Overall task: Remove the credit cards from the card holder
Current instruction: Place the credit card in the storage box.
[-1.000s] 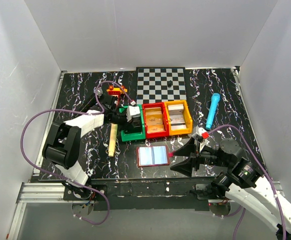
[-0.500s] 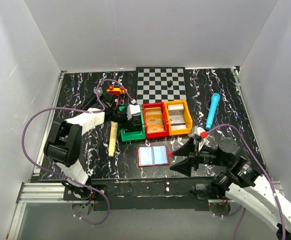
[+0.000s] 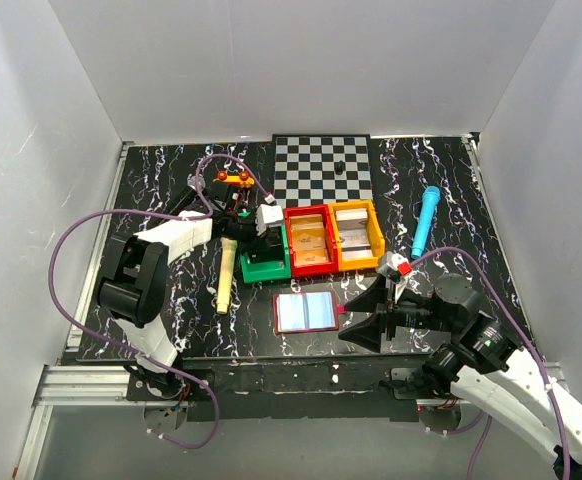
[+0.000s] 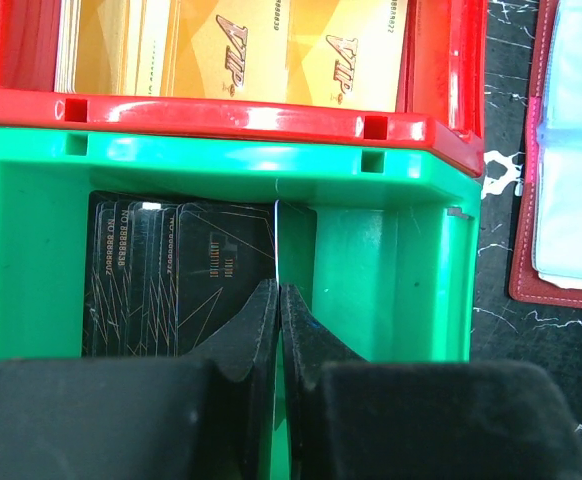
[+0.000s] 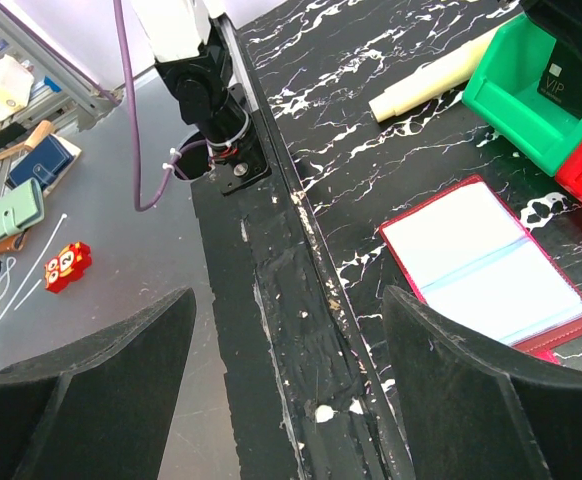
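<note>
A: Card holder position?
B: Open flat on tabletop, long axis left-right, red tab toward right gripper. Spread wide, just beside it; nearer arm.
A: Left gripper?
B: Pressed together over green bin, above dark credit cards. Thin edge at tips; cannot tell whether a card.

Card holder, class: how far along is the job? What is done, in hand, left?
Done: the card holder lies open, its sleeves looking empty; dark cards sit in the green bin, gold cards in the red bin. In hand: the left gripper is shut over the green bin, perhaps on a card's edge. Left: little; the open right gripper holds nothing.
</note>
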Robot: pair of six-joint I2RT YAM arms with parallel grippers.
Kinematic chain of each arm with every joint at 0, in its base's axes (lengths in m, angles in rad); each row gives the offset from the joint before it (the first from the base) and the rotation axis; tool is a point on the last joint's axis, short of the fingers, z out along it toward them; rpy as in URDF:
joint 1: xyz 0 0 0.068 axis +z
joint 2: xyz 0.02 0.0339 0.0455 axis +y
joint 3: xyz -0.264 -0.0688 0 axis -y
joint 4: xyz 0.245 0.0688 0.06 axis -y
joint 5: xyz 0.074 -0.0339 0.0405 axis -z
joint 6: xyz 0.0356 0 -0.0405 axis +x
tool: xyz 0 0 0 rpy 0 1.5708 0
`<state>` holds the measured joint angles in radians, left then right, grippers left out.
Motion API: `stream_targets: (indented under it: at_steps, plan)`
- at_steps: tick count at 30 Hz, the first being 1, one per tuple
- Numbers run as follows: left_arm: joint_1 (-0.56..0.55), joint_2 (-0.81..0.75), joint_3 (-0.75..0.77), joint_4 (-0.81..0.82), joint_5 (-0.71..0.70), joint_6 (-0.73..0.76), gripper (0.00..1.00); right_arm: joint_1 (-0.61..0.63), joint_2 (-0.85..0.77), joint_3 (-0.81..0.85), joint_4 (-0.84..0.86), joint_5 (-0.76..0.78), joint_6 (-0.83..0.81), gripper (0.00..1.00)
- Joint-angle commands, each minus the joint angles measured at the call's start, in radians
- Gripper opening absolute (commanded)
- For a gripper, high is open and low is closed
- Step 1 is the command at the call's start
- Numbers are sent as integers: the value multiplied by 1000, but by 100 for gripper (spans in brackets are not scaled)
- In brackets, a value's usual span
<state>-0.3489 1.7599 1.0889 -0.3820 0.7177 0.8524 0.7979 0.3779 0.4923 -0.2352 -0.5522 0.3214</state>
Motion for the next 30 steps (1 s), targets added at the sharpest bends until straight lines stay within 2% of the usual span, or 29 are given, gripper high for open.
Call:
stream_targets:
  at_steps: [1, 9, 30]
  plan:
    - [7, 10, 26, -29, -21, 17, 3, -5, 9, 15, 45, 2, -10, 84]
    - [7, 4, 11, -21, -43, 2, 11, -5, 0, 15, 37, 1, -10, 84]
    - [7, -13, 6, 17, -54, -38, 15, -5, 1, 19, 36, 8, -4, 85]
